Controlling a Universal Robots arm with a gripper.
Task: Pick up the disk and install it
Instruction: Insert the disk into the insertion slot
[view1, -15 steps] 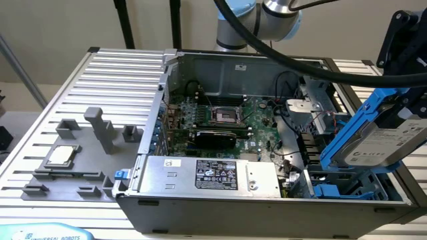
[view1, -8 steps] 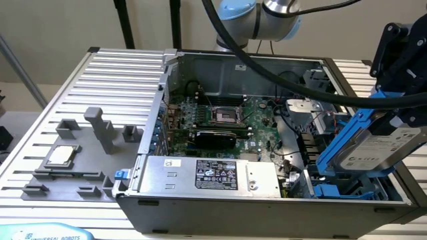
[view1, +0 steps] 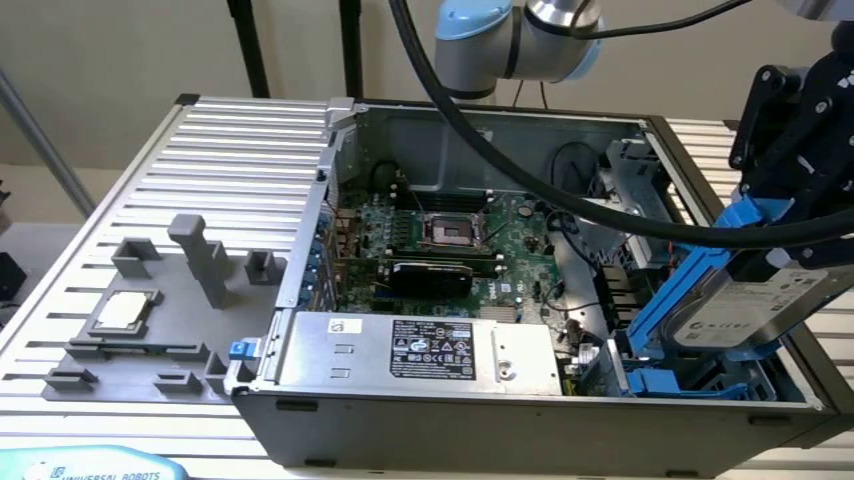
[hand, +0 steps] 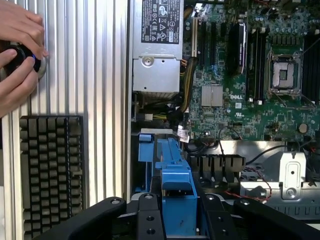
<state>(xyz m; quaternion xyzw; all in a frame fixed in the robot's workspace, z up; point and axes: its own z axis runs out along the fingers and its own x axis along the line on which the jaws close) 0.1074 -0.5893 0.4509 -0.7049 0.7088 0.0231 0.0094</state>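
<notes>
your gripper (view1: 798, 235) is clamped on the disk (view1: 747, 308). disk hangs directly under it, tilted, above the bay (view1: 661, 385) of the case (view1: 400, 430); long axis slants down toward that bay, lower end nearest.

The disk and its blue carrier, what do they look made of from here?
The disk: likely metal, a silver-grey casing with a dull sheen, plus a white printed label that looks like paper or film. The blue carrier: likely moulded plastic, uniformly coloured, smooth and slightly glossy, with thin rails.
</notes>
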